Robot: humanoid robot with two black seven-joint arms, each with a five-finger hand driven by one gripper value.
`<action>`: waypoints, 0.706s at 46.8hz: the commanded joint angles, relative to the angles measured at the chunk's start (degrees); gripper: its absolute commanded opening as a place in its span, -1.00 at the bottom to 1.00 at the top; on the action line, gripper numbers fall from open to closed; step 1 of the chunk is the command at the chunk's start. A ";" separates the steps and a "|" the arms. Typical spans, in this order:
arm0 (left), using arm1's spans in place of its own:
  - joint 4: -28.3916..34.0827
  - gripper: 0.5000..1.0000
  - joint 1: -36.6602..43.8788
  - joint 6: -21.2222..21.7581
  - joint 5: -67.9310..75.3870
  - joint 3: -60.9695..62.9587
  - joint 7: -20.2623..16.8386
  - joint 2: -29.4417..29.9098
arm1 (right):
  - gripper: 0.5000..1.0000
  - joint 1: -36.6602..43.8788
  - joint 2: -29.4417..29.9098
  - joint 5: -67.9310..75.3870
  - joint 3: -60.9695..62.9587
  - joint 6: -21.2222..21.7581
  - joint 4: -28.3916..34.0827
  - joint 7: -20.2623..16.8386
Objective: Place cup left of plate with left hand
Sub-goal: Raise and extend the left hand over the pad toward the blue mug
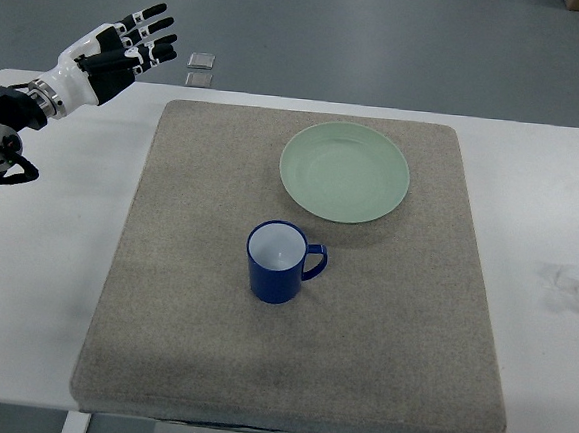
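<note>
A blue cup (280, 262) with a white inside stands upright near the middle of the grey mat (163, 297), its handle pointing right. A pale green plate (344, 172) lies on the mat behind the cup and a little to its right. My left hand (135, 42) hovers at the far left, above the table's back edge, well away from the cup. Its fingers are stretched out and hold nothing. The right arm does not show.
The mat covers most of a white table (50, 258). Two small grey squares (201, 68) lie on the floor just past the table's back edge, close to my left hand's fingertips. A faint smudge (565, 281) marks the table on the right.
</note>
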 commanded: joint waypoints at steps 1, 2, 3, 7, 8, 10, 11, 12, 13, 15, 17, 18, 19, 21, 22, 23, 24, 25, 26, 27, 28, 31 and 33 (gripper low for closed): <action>-1.13 0.97 0.26 0.02 4.51 0.48 -0.02 1.43 | 0.73 0.00 0.00 0.00 0.00 0.00 0.00 0.00; -1.57 0.97 0.26 0.02 5.74 0.48 -0.02 1.95 | 0.73 0.00 0.00 0.00 0.00 0.00 0.00 0.00; -2.01 0.97 0.26 0.02 6.88 0.40 -0.02 2.48 | 0.73 0.00 0.00 0.00 0.00 0.00 0.00 0.00; -4.56 0.97 0.26 0.02 9.53 0.22 -0.11 4.06 | 0.73 0.00 0.00 0.00 0.00 0.00 0.00 0.00; -5.26 0.97 0.26 0.02 9.53 0.13 -0.11 4.59 | 0.73 0.00 0.00 0.00 0.00 0.00 0.00 0.00; -6.93 0.97 0.26 0.02 9.62 0.22 -0.11 5.56 | 0.73 0.00 0.00 0.00 0.00 0.00 0.00 0.00; -7.89 0.97 0.35 0.02 9.62 0.31 -0.11 6.08 | 0.73 0.00 0.00 0.00 0.00 0.00 0.00 0.00; -8.77 0.97 0.35 0.02 9.62 0.31 -0.11 6.52 | 0.73 0.00 0.00 0.00 0.00 0.00 0.00 0.00; -9.74 0.97 0.44 0.02 9.62 0.31 -0.11 6.96 | 0.73 0.00 0.00 0.00 0.00 0.00 0.00 0.00; -11.59 0.97 0.70 0.02 9.62 0.31 -0.11 7.75 | 0.73 0.00 0.00 0.00 0.00 0.00 0.00 0.00; -13.69 0.97 0.70 0.02 9.71 0.40 -0.11 8.63 | 0.73 0.00 0.00 0.00 0.00 0.00 0.00 0.00; -14.66 0.97 0.79 0.02 9.79 0.40 -0.11 9.16 | 0.73 0.00 0.00 0.00 0.00 0.00 0.00 0.00; -15.54 0.97 0.97 0.02 9.97 0.40 -0.11 9.69 | 0.73 0.00 0.00 0.00 0.00 0.00 0.00 0.00; -17.13 0.97 1.32 0.02 10.15 0.40 -0.11 10.39 | 0.73 0.00 0.00 0.00 0.00 0.00 0.00 0.00; -17.92 0.97 1.58 0.02 10.32 0.48 -0.11 10.66 | 0.73 0.00 0.00 0.00 0.00 0.00 0.00 0.00; -18.62 0.97 1.84 0.02 10.58 0.48 -0.11 10.83 | 0.73 0.00 0.00 0.00 0.00 0.00 0.00 0.00; -19.15 0.97 2.11 0.02 10.93 0.48 -0.11 11.10 | 0.73 0.00 0.00 0.00 0.00 0.00 0.00 0.00; -19.59 0.97 2.28 0.02 11.46 0.48 -0.11 11.19 | 0.73 0.00 0.00 0.00 0.00 0.00 0.00 0.00; -19.94 0.97 2.46 0.02 12.07 0.48 -0.11 11.36 | 0.73 0.00 0.00 0.09 0.00 0.00 0.00 0.00; -20.29 0.97 2.72 0.02 12.86 0.48 -0.02 11.54 | 0.73 0.00 0.00 0.00 0.00 0.00 0.00 0.00; -20.56 0.97 3.07 0.02 13.57 0.40 -0.11 11.62 | 0.73 0.00 0.00 0.00 0.00 0.00 0.00 0.00; -21.26 0.97 4.13 0.02 16.03 0.22 -0.11 11.63 | 0.73 0.00 0.00 0.00 0.00 0.00 0.00 0.00; -21.26 0.97 4.66 0.02 17.35 0.13 -0.11 11.63 | 0.73 0.00 0.00 0.00 0.00 0.00 0.00 0.00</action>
